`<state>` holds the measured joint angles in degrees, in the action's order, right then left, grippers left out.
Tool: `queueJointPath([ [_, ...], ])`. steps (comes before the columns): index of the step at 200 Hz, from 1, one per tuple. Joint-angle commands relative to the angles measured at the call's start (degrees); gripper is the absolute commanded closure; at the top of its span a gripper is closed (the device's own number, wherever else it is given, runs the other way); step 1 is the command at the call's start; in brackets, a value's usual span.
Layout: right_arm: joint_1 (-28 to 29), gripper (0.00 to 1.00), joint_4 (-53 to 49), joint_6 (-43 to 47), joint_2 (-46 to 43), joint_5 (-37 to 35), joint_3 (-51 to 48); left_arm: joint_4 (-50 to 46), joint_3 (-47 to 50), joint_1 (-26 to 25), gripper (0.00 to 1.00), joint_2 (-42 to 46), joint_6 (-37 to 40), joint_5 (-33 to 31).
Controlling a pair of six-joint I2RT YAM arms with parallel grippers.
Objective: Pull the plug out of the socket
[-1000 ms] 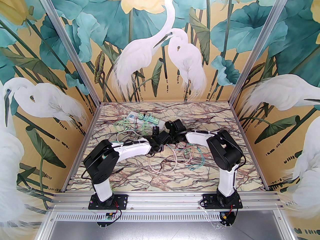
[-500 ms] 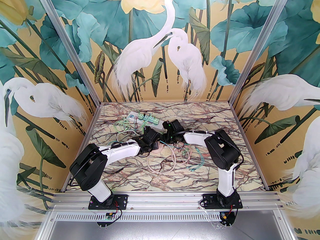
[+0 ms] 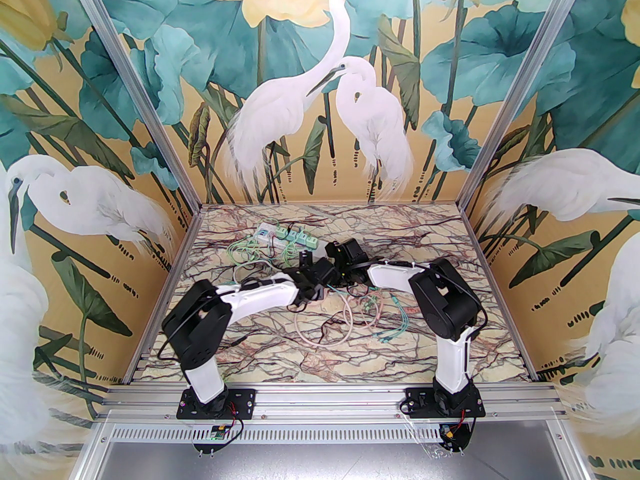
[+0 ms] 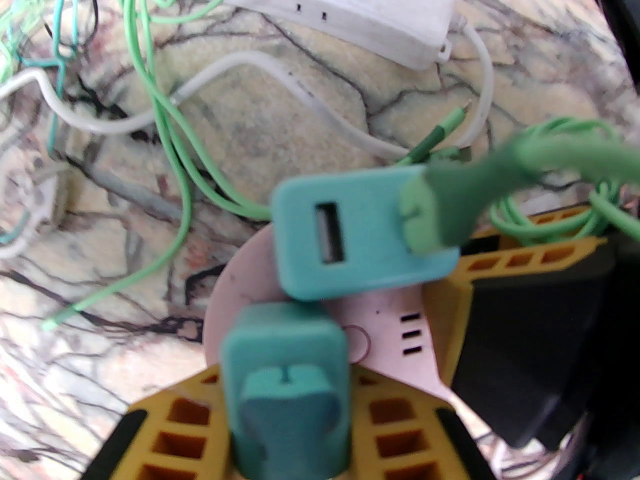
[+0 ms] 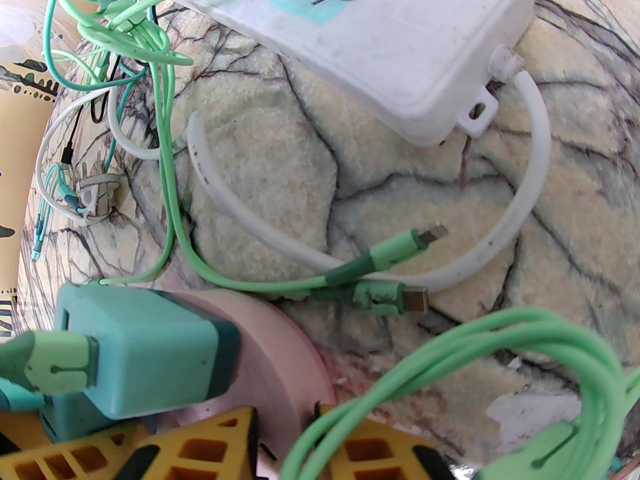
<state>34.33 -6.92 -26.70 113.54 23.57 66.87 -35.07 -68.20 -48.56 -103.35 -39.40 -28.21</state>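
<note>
A round pink socket lies on the marble table with two teal plugs in it. The nearer teal plug sits between the yellow fingers of my left gripper, which is shut on it. The second teal plug carries a green cable. In the right wrist view that plug stands on the pink socket, and my right gripper is shut on the socket's rim. From above, both grippers meet at mid-table.
A white power strip with several teal plugs lies just behind the grippers, with its white cord curling alongside. Loose green cable ends lie by the socket. Pink and green cable loops lie in front of the right arm.
The left arm's elbow dropped back and left half a second ago, then swung forward again. The right gripper shifted slightly left since one second ago.
</note>
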Motion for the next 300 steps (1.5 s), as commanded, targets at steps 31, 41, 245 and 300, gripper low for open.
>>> queueJointPath([
  [31,1.53,0.75,-10.59,1.56,6.70,-4.63,-3.16,4.41,-2.87,-3.50,0.80,-0.12,2.48,3.90],
  [41,1.53,0.75,-10.58,1.56,6.70,-4.59,-3.25,4.76,-2.44,-3.31,0.80,0.59,2.27,4.20],
  [245,1.53,0.75,-10.46,1.50,7.04,-4.39,-3.02,7.45,0.96,-1.60,0.82,5.49,0.92,7.84],
  [300,1.53,0.75,-10.43,1.50,7.18,-4.44,-3.06,6.65,-0.25,-3.13,0.84,3.29,1.45,6.26],
])
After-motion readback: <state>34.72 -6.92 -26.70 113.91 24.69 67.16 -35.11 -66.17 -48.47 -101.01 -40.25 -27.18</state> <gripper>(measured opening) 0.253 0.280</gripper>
